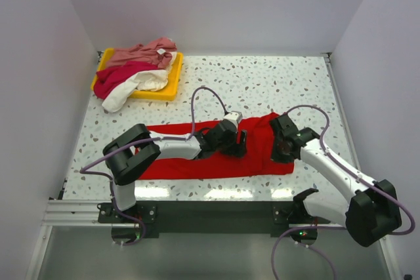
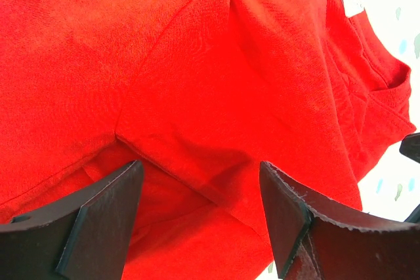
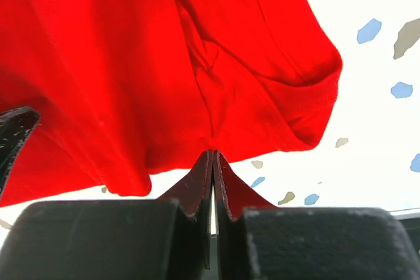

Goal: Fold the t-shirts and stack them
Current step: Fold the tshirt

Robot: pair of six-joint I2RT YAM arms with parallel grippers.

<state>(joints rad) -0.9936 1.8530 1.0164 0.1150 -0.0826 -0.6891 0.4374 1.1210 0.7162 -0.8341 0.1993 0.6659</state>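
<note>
Red t-shirt (image 1: 190,165) lies spread flat along the near side of the table (image 1: 262,77). The other t-shirts (image 1: 134,73) are heaped in the yellow tray (image 1: 172,86), far left.

Right gripper (image 3: 213,159) is closed, empty just above the shirt's edge. Left gripper (image 2: 200,168) is wide apart over a seam, holding nothing.

Suggested: both should close on matching edges and keep the cloth taut before lifting.

Unclear: how many layers lie under the right gripper. The arms hide the shirt's middle.

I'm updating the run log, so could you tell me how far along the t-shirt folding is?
Early. Done: nothing folded and stacked yet. In hand: the bright red cloth t-shirt lies as a long band on the table, right gripper shut and empty above its edge, left gripper open above it. Left: the dusty pink shirt, crimson shirt and cream shirt heaped on the yellow plastic tray.
</note>
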